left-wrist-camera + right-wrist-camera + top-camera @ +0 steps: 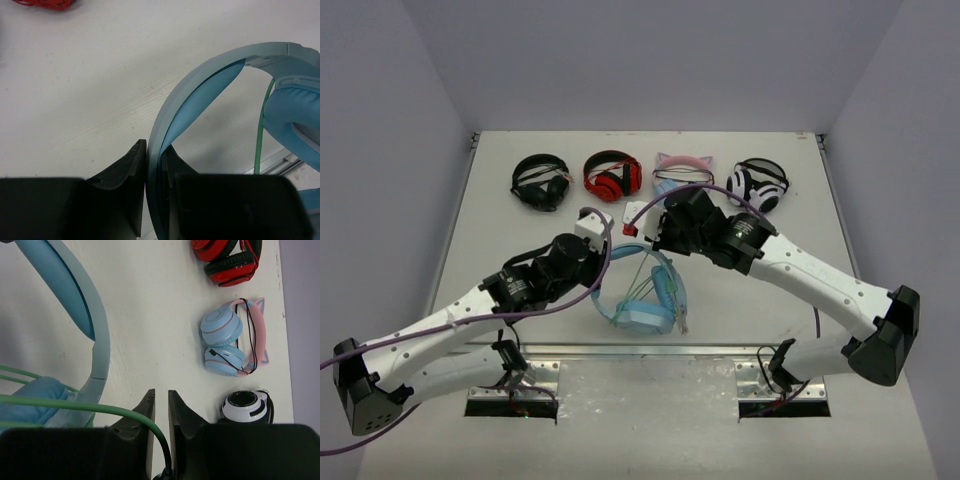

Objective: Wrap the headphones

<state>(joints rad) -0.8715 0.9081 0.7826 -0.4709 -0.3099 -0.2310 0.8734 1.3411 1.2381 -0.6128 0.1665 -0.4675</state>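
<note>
The light-blue headphones [645, 312] are held up above the table near its front edge, between my two arms. My left gripper [152, 147] is shut on their smooth blue headband [200, 85]; it also shows in the top view [604, 268]. A padded cup [295, 120] hangs at the right of the left wrist view. The pale-green cable [75, 404] runs taut from the cup, curves over one finger and goes down between the nearly closed jaws of my right gripper [161, 392], where its dark plug end sits. In the top view the cable [632, 280] stretches up to the right gripper [653, 243].
Several other headphones lie in a row at the back: black [540, 182], red [612, 176], the light-blue pair with a pink cat-ear headband [678, 172] and white-and-black [758, 184]. A metal rail [640, 350] runs along the front edge. Grey walls enclose the table.
</note>
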